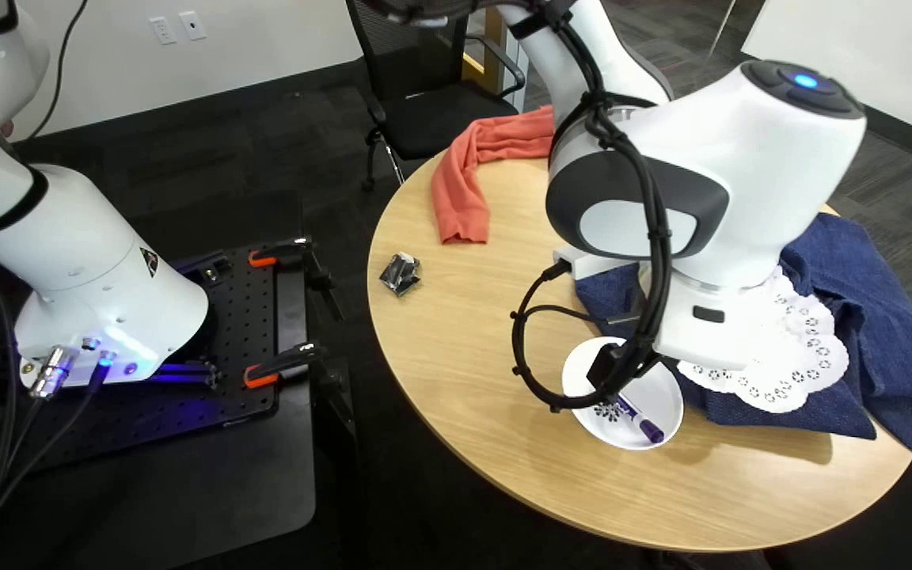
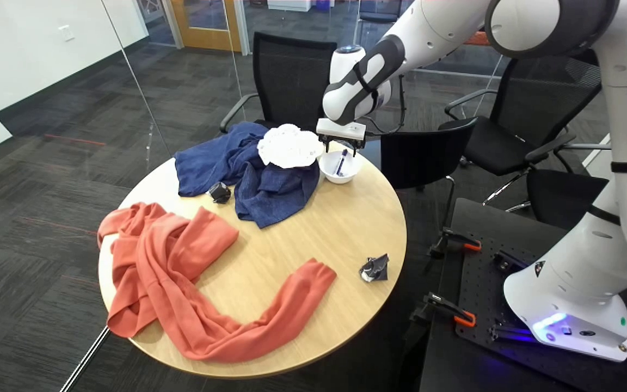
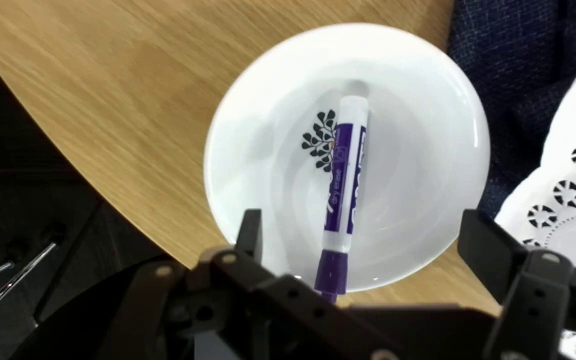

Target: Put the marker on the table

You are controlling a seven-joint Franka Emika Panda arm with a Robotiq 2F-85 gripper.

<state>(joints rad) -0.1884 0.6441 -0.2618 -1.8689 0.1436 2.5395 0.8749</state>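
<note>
Black pincer (image 3: 362,227) spread, I've yet to move the slim purple-and-white marker (image 3: 339,185) from round white bowl (image 3: 428,165) to tan wooden desk (image 2: 313,239).

The marker (image 3: 345,175), white-barrelled with purple label panels and a purple cap, lies slantwise inside the white bowl (image 3: 418,165), its capped end toward the rim. The counter (image 2: 313,239), round and topped in light tan wood, carries the bowl.

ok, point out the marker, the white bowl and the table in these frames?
Marker (image 3: 344,177), wrist view: middle of its barrel.
White bowl (image 3: 445,150), wrist view: bare inner wall, beside the marker.
Table (image 2: 338,223), in an exterior view: bare wood of its round top.
</note>
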